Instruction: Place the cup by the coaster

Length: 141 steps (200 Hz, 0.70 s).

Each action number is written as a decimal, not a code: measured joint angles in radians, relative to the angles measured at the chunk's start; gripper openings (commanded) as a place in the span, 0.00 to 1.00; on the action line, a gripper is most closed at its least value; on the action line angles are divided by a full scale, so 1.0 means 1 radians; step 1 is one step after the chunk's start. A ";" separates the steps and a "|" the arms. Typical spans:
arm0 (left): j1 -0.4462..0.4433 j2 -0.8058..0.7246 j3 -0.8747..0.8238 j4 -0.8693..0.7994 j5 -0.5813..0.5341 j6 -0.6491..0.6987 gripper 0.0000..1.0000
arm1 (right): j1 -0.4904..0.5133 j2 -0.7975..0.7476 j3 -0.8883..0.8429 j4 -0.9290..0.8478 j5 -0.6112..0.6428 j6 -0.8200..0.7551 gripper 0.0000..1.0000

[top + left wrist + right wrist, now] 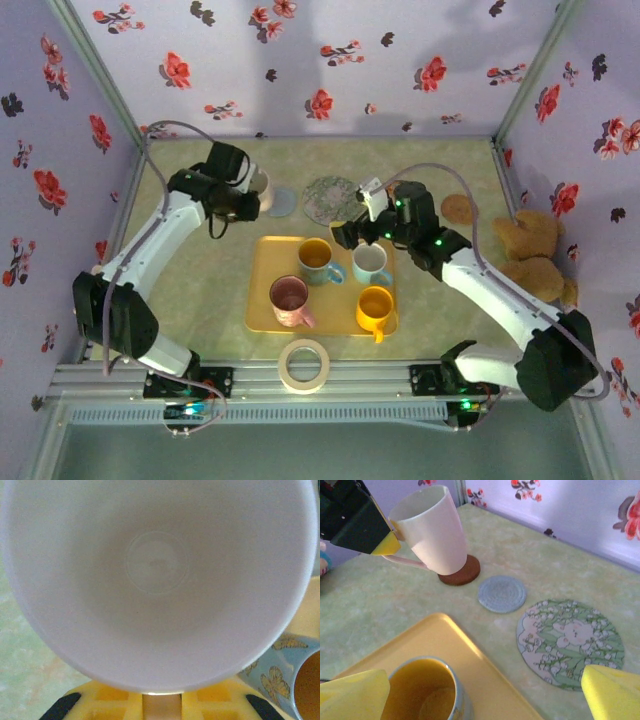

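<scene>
cup: white cup is at the far left of the table, tilted, its base by the brown coaster
left jaws: left gripper is clamped on the cup's handle, the cup mouth facing its wrist camera
right jaws: right gripper has its jaws wide apart and holds nothing, hovering over the far edge of the yellow tray and the yellow-lined mug
contact: can't tell for sure from this angle whether the base touches the coaster
step: bringing the cup to the coaster
how to do well: level the cup so the base sits flat, lower gently, open only once it stands on its own, then back out along the handle so it isn't tipped
watch: grey coaster just right of the brown one, keep the cup off it
neighbours: floral mat further right, well clear
writing: none readable; butterfly print on a blue mug, no brand or label seen
</scene>
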 measured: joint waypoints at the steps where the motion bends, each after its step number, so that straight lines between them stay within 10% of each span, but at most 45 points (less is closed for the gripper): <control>1: 0.001 0.000 0.001 0.000 0.000 0.000 0.00 | 0.000 0.000 0.001 0.001 0.000 0.001 1.00; 141: 0.204 0.175 0.062 0.032 0.044 0.002 0.00 | 0.005 0.137 0.101 -0.006 0.001 0.046 1.00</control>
